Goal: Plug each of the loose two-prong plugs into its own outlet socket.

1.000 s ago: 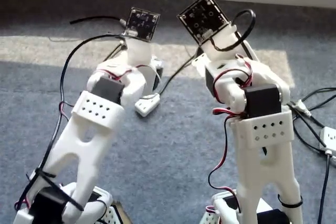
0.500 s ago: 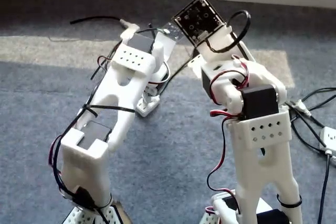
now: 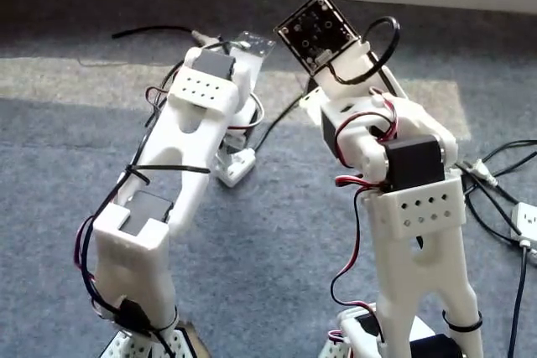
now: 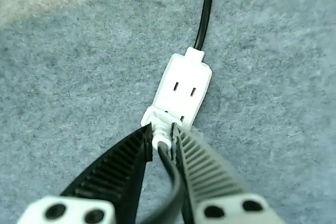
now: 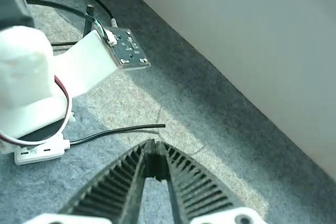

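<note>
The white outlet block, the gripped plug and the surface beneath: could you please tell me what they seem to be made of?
White rectangular outlet block: probably moulded plastic, smooth with a soft sheen and crisp slot edges. Small white plug in the left tool: seemingly the same smooth plastic. Blue-grey floor covering: likely short-pile carpet, matte and fuzzy, with visible fibres.

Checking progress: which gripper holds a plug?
The left gripper, jaws clamped on the white plug at the outlet block; the right gripper is shut on nothing.
</note>
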Controlling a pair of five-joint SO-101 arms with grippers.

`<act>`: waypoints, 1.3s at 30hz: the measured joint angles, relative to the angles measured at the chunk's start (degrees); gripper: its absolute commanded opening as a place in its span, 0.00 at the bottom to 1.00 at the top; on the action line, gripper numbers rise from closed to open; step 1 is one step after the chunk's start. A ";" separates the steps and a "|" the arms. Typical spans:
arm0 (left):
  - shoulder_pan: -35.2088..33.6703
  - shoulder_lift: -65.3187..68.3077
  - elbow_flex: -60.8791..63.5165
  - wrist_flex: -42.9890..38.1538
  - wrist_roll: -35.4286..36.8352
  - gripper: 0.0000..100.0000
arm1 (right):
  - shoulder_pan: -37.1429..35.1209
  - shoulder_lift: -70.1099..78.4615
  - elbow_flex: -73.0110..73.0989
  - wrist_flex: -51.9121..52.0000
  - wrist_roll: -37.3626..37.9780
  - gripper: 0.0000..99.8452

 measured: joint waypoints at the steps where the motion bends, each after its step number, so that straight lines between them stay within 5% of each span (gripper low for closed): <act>1: 0.00 0.00 0.00 0.44 1.32 0.01 | 0.00 0.00 0.00 0.00 0.00 0.01; 22: -0.09 -5.80 5.63 0.53 12.57 0.01 | 0.00 0.00 0.00 0.00 0.00 0.01; 39: 1.67 -22.68 25.23 -14.86 12.48 0.01 | 0.00 0.00 0.00 0.00 0.00 0.01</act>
